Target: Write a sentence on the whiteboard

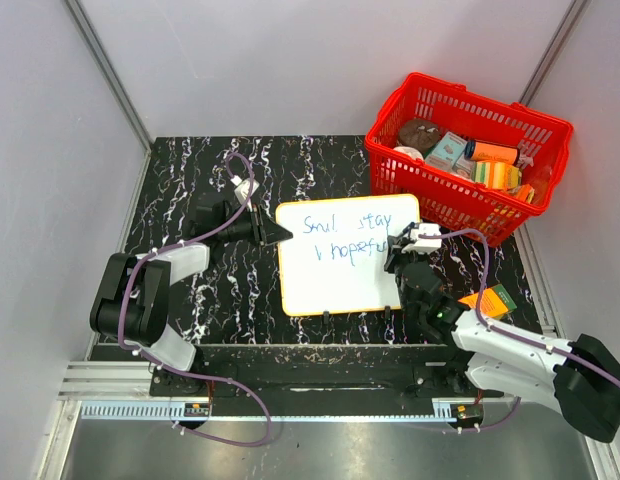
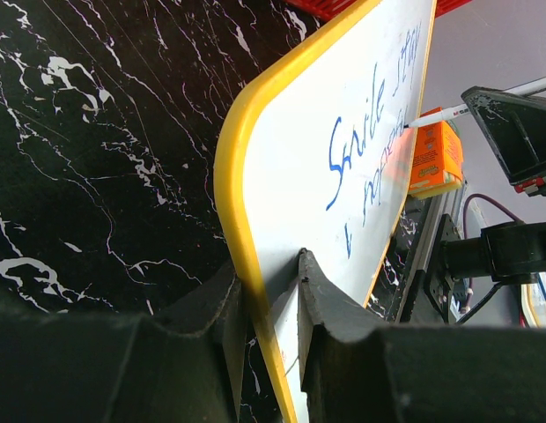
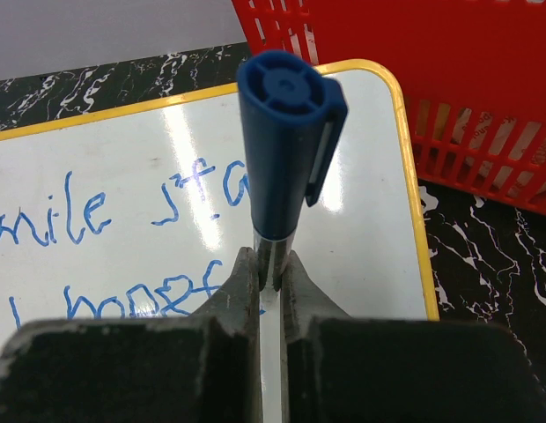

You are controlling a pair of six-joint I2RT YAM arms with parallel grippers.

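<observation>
Nearest you, the right gripper (image 3: 271,264) has its jaws clamped on the blue-capped marker (image 3: 286,115), and the left gripper (image 2: 271,273) has its jaws clamped on the left edge of the whiteboard (image 1: 340,285). Judge it a light, stiff, slick panel, and hold it by the yellow frame, not the writing face. It lies mid-way across the desk (image 1: 320,165), white and round-cornered, bearing the sentence (image 1: 345,238) in thin blue script on two lines, with the red basket (image 1: 460,90) just beyond its far right corner.
</observation>
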